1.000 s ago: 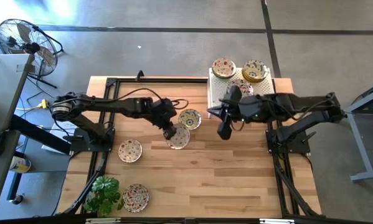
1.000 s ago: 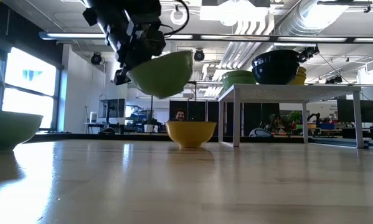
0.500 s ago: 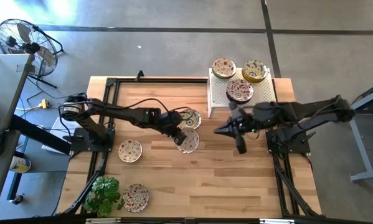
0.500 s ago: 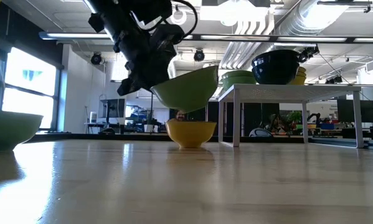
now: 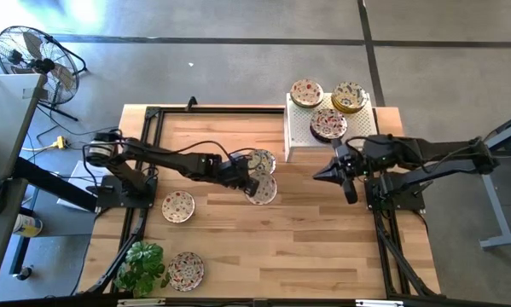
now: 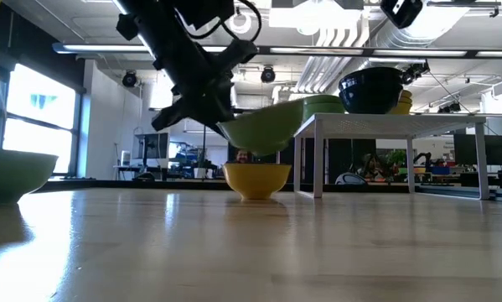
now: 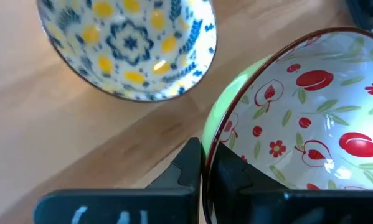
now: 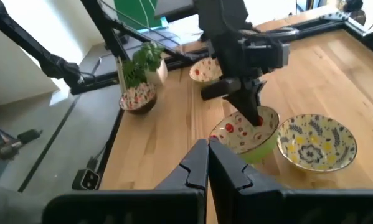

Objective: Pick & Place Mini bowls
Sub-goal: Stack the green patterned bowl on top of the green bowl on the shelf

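My left gripper point(image 5: 249, 181) hangs over the table's middle, shut on a mini bowl point(image 5: 262, 189) that is green outside and cream with red fruit and flowers inside point(image 7: 311, 124). In the low view this bowl point(image 6: 263, 127) floats above the wood. Just beyond it, a blue-and-yellow patterned bowl point(image 5: 259, 161) stands on its base. My right gripper point(image 5: 319, 175) is shut and holds nothing. It hovers right of centre, in front of the white perforated stand point(image 5: 299, 136), which carries several more bowls point(image 5: 328, 124). My left gripper pinches the green bowl's rim point(image 7: 208, 134), with one finger point(image 7: 230, 177) inside and the other point(image 7: 187, 167) outside the wall. The fingers come down from above, slanting from the table's left. The bowl is lifted clear and hangs tilted below them.
Two more patterned bowls point(image 5: 178, 205) point(image 5: 185, 269) sit near the table's left side, beside a small potted plant point(image 5: 142, 264) at the near-left corner. Black frame rails run along both table sides. Bare wood lies in the middle and toward the near edge.
My left gripper has carried the green bowl toward the table's right and somewhat lower, so it now hangs close to the blue-and-yellow bowl. My right arm has drawn back toward the table's right edge, uncovering the front bowl on the stand.
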Action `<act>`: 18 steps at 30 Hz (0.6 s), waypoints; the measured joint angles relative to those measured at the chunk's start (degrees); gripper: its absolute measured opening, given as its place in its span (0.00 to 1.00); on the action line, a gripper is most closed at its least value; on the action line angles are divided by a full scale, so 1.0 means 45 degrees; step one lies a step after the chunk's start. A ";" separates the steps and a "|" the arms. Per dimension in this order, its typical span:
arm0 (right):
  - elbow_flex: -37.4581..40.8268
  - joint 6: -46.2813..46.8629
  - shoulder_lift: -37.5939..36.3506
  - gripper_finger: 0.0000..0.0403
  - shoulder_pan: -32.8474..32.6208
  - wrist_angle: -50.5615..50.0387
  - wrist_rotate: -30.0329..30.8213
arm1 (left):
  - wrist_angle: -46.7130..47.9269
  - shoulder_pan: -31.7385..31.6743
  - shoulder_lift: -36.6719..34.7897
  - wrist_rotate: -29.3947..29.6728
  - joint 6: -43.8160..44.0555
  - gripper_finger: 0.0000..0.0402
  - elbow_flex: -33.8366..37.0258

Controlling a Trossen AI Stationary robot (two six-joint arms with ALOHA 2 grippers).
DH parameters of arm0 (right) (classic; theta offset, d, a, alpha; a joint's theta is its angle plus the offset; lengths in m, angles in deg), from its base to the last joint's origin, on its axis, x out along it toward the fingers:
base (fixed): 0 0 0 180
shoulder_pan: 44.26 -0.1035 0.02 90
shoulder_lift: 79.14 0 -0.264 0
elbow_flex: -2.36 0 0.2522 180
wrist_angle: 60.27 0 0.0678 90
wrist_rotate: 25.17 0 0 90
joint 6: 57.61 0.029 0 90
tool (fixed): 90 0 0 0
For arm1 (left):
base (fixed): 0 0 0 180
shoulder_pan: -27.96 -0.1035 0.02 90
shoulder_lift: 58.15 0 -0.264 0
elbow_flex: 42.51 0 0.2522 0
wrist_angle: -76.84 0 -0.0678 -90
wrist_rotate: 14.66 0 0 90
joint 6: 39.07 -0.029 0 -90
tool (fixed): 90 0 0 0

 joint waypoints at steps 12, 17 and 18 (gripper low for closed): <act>-0.0005 -0.0615 0.0008 0.00 0.0024 -0.0047 0.0262 | -0.0171 0.0153 0.1363 -0.0894 0.2062 0.02 0.0014; -0.0005 -0.0547 0.0008 0.00 0.0024 -0.0040 0.0301 | 0.0163 0.0158 0.1396 -0.1673 0.2651 0.02 0.0014; -0.0005 -0.0552 0.0008 0.00 0.0024 -0.0040 0.0353 | 0.0346 0.0158 0.1396 -0.1688 0.2742 0.02 0.0014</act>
